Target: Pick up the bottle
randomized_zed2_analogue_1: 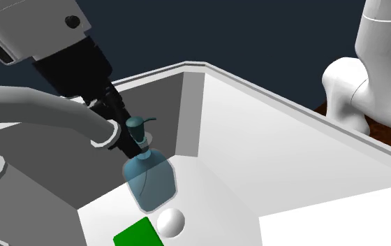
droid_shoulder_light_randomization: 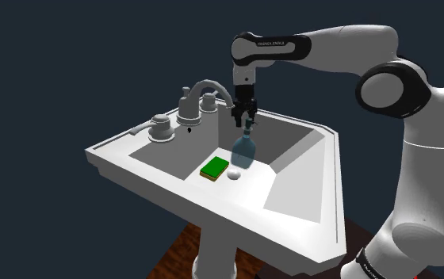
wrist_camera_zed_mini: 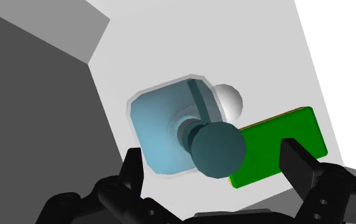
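You have the white sink across the shoulder view's middle; in its basin, at frame centre, stands the bottle, translucent pale blue with a dark teal pump head; the gripper hangs directly above, fingers apart beside the pump, not touching; lower left lie a green sponge and a small white ball.

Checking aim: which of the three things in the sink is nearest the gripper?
The blue bottle: its pump sits between the open fingers; green sponge and white ball lie lower.
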You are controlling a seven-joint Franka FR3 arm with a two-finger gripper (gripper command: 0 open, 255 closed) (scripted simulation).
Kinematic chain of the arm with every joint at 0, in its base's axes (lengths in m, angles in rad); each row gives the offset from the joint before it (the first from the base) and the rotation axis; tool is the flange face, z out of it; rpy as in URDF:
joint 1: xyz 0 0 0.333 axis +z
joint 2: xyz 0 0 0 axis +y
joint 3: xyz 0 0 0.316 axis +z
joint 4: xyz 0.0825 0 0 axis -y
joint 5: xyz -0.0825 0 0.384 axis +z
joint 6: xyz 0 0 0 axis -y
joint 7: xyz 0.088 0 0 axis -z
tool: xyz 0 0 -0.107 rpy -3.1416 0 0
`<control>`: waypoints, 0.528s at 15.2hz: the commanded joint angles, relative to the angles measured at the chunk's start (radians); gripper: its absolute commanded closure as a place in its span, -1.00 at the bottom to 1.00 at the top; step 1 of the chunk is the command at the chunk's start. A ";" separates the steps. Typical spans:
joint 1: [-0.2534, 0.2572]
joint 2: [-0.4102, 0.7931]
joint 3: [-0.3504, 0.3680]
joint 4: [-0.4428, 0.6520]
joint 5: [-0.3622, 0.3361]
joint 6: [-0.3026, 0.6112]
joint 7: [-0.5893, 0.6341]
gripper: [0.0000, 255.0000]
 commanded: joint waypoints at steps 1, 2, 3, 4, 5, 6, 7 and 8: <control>-0.001 0.001 -0.001 -0.030 0.000 0.030 -0.005 -1.00; -0.001 0.001 -0.001 -0.044 0.000 0.043 -0.006 -1.00; -0.001 0.001 -0.001 -0.057 -0.001 0.056 -0.007 -1.00; -0.001 0.001 -0.001 -0.070 -0.001 0.069 -0.008 -1.00; -0.001 0.001 -0.001 -0.078 -0.001 0.077 -0.009 -1.00; -0.001 0.001 -0.001 -0.077 -0.001 0.077 -0.009 -1.00; -0.001 0.001 -0.001 -0.077 -0.001 0.077 -0.009 -1.00; -0.001 0.003 -0.001 -0.076 -0.001 0.077 -0.009 1.00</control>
